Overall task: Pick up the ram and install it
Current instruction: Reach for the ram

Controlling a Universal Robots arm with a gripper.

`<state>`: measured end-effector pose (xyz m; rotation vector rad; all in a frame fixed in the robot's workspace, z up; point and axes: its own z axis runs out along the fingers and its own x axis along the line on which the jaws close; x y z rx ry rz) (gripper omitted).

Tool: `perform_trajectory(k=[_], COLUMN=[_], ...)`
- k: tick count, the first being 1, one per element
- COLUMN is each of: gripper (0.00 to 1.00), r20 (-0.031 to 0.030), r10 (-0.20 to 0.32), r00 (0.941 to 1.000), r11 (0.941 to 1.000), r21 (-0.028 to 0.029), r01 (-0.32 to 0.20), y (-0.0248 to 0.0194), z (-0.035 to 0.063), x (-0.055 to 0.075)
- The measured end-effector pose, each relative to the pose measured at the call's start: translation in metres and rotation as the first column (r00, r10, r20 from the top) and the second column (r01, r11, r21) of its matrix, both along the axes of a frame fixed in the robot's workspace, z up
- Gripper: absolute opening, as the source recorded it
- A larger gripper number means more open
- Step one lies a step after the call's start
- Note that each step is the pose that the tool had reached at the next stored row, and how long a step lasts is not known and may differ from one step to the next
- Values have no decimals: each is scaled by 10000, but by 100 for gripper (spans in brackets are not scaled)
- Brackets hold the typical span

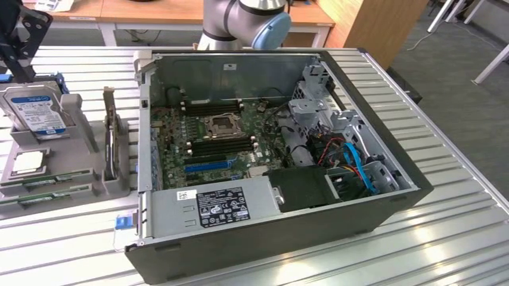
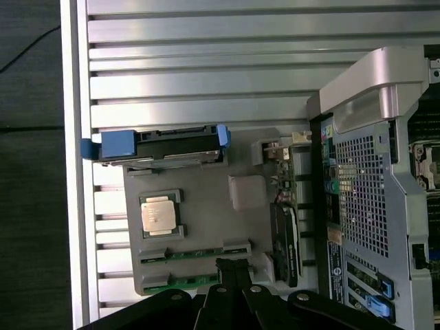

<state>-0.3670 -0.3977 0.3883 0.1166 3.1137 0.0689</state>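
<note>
End effector [image 2: 234,267] hovering over the grey parts holder [image 2: 203,172], fingers pinched together and gripping nothing

The ram [image 2: 187,281] is lying as a green stick in the outermost slot of the holder, with a 2nd green stick [image 2: 199,253] resting in the slot beside it, both near the closed fingertips. A processor chip [image 2: 157,214] and a hard drive [image 2: 161,146] are sitting in the same holder on the slatted metal desk [image 2: 206,75], beside the open computer case [image 1: 263,250]
</note>
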Motion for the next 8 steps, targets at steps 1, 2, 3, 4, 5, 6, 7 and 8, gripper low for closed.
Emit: perform_trajectory(k=[1,2,3,4,5,6,7,8], gripper=[10,10,10,10,10,10,10,10], r20=[0,0,0,0,0,0,0,0], r10=[0,0,0,0,0,0,1,0], r00=[10000,10000,10000,10000,10000,10000,10000,10000], r11=[10000,10000,10000,10000,10000,10000,10000,10000], r21=[-1,-1,0,0,0,-1,-1,0], r01=[0,0,0,0,0,0,-1,0], y=[0,0,0,0,0,0,0,0], z=[0,-1,-1,-2,-2,-2,-3,-4], x=[-8,-16,-27,-39,-50,-59,-68,-78])
